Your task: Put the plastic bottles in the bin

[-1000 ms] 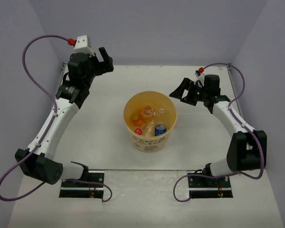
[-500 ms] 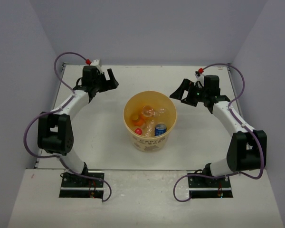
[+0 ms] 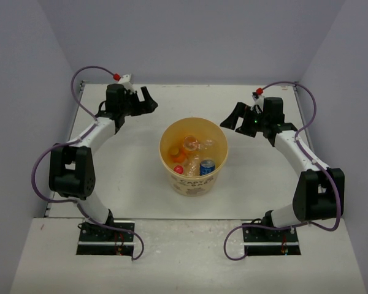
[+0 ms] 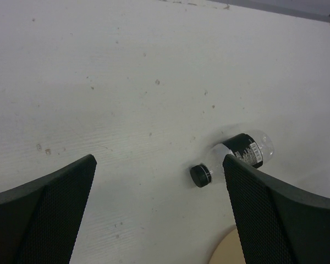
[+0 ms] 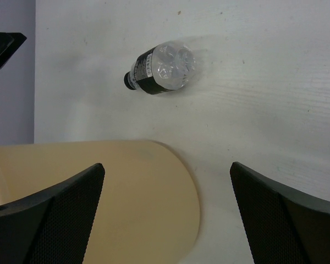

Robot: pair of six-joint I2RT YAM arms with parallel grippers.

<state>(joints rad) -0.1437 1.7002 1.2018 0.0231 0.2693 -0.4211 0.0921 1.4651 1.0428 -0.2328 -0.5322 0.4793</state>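
Note:
The bin (image 3: 194, 182) stands mid-table. It holds several plastic bottles, one with a red cap (image 3: 178, 169) and an orange one (image 3: 188, 143), and a blue can. A clear bottle with a black cap and black label (image 4: 241, 152) lies on its side on the table beyond the bin's rim (image 4: 229, 250). The right wrist view shows this bottle (image 5: 162, 68) past the bin's wall (image 5: 110, 198). I cannot make it out from above. My left gripper (image 3: 150, 99) (image 4: 158, 165) hangs open at the bin's far left. My right gripper (image 3: 232, 117) (image 5: 166, 168) is open at its far right, beside the rim.
The white table (image 3: 129, 177) is walled by grey panels at the back and sides. Purple cables loop off both arms. A dark finger of the left gripper (image 5: 3, 47) shows at the top-left of the right wrist view.
The left arm has folded down from a raised, stretched-out pose, and its gripper has moved right toward the bin. The right gripper has barely shifted. Both stayed open.

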